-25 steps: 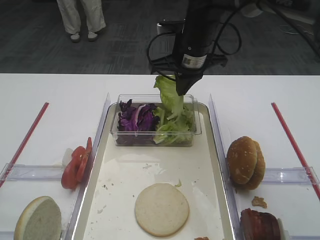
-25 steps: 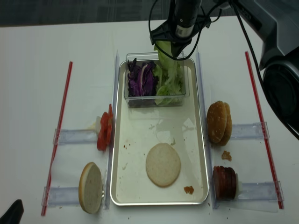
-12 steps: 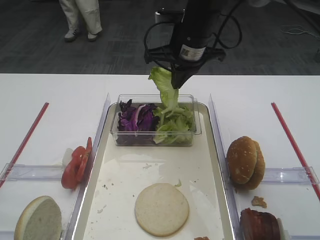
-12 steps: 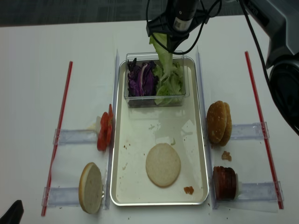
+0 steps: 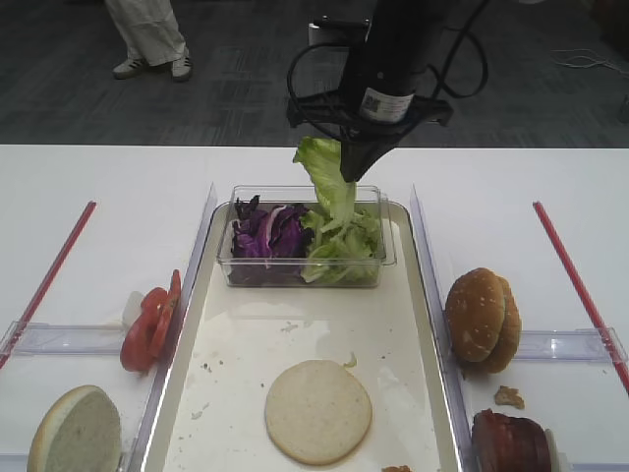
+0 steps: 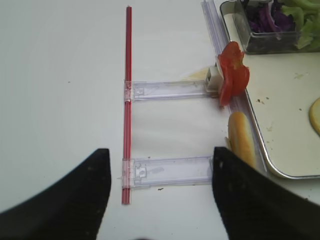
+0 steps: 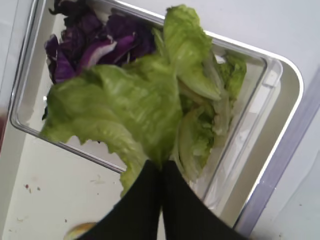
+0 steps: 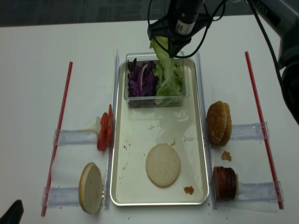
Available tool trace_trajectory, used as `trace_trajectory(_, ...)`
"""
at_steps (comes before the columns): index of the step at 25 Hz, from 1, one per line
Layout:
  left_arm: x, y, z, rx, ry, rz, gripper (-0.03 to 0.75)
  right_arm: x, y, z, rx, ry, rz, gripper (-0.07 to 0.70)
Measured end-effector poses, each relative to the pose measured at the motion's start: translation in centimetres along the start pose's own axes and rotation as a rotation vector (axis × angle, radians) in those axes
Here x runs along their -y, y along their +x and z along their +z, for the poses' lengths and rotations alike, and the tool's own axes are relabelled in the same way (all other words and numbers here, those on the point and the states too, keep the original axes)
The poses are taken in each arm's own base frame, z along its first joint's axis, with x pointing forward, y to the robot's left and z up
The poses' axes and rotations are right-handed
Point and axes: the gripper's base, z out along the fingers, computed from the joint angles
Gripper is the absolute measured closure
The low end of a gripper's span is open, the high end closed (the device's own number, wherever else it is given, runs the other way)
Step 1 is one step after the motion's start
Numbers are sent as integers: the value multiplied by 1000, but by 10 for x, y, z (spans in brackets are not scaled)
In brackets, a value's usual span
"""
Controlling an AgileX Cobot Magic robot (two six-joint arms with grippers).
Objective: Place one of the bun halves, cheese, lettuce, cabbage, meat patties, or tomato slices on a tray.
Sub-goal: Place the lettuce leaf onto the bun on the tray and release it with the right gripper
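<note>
Right gripper (image 5: 346, 169) pinching lettuce (image 5: 327, 182), lifted higher than second ago. Leaf hangs over tub (image 5: 383, 258), tip near pile, nearly free. Tray (image 5: 413, 324) holds one bun half (image 5: 317, 410). Next likely: carry leaf there. Left gripper (image 6: 157, 187) spread, idle.

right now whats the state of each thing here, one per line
right gripper: shut on lettuce leaf
lettuce leaf: hanging above the clear tub
clear tub: on tray, holds cabbage and more lettuce
cabbage: in tub, left side
tray: one bun half lying flat on it
bun half: cut face up
left gripper: open, holding nothing
</note>
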Motion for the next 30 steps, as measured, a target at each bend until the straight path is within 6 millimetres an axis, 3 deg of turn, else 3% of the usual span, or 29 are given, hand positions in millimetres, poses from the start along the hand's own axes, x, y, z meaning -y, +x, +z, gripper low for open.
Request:
trace_trajectory(7,0,0,0,0,0,0,294,1,27,-4,-62,7,-19,598)
trace_trajectory(13,0,0,0,0,0,0,294,-10,57,-9,-122,5,-58,598)
trace_trajectory(30,0,0,0,0,0,0,294,-47,112,17,-192,-7,-154,598)
